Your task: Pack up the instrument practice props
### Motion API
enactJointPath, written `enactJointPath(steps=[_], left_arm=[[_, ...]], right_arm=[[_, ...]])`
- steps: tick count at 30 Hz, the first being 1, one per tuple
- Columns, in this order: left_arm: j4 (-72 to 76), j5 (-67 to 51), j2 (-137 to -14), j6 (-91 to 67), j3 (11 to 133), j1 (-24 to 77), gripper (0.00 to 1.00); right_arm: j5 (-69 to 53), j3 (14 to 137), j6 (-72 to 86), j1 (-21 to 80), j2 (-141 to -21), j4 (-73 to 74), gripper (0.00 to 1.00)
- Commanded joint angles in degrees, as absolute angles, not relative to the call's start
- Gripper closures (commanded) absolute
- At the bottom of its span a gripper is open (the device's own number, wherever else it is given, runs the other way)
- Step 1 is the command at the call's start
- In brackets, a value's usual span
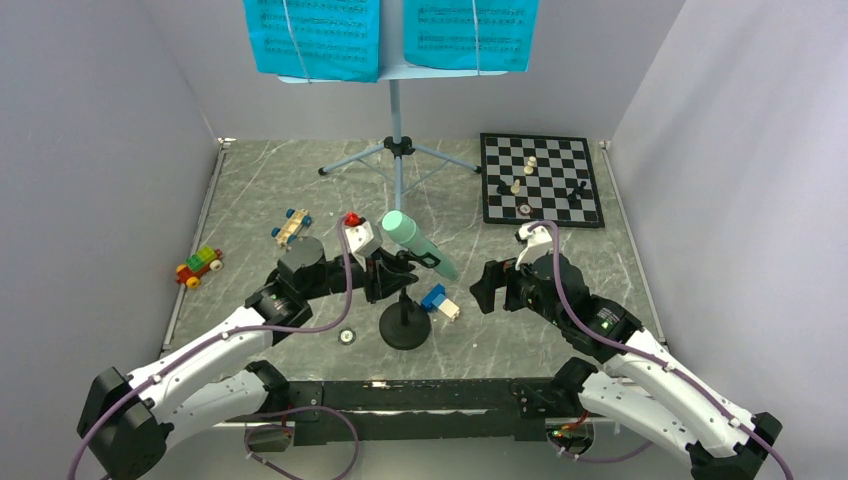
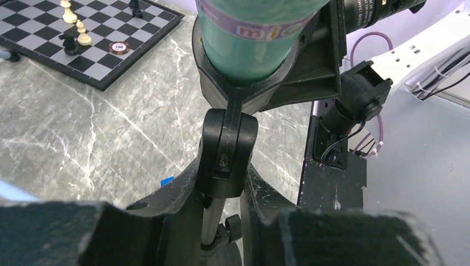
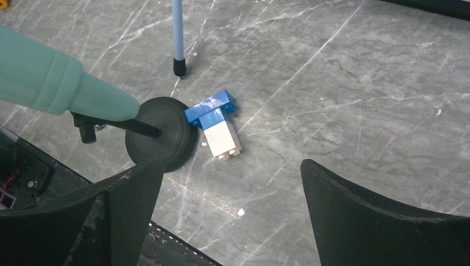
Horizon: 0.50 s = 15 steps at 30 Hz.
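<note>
The mint-green toy microphone (image 1: 418, 243) sits tilted in the clip of the small black mic stand (image 1: 405, 327), near the front centre. My left gripper (image 1: 388, 275) is shut on the stand's pivot joint just under the clip; in the left wrist view (image 2: 224, 180) its fingers press both sides of the joint (image 2: 227, 144), with the microphone (image 2: 249, 39) above. My right gripper (image 1: 483, 288) is open and empty to the right of the stand, as the right wrist view (image 3: 228, 166) shows. The pale-blue music stand (image 1: 397, 100) stands at the back with two cyan pages (image 1: 315, 35) (image 1: 470, 30).
A chessboard (image 1: 540, 178) with pieces lies at the back right. A blue-white block (image 1: 440, 302) (image 3: 216, 124) lies against the mic stand's base (image 3: 161, 136). Toy cars (image 1: 292, 226) (image 1: 199, 265) lie to the left. Grey walls close in three sides.
</note>
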<state>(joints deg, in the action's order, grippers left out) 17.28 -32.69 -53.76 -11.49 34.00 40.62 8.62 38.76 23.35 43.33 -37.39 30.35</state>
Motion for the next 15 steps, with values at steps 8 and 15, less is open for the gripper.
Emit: enactJointPath(steps=[8, 15], left_arm=[[18.09, -7.83, -39.74, -12.54, 30.95, 42.84, 1.0], [24.39, 9.61, -38.15, -10.14, 28.51, 51.02, 1.0]], right_arm=[[5.51, 39.37, 24.23, 43.59, -39.36, 25.07, 0.0], [-0.87, 36.84, 29.15, 43.6, -42.69, 14.66, 0.01]])
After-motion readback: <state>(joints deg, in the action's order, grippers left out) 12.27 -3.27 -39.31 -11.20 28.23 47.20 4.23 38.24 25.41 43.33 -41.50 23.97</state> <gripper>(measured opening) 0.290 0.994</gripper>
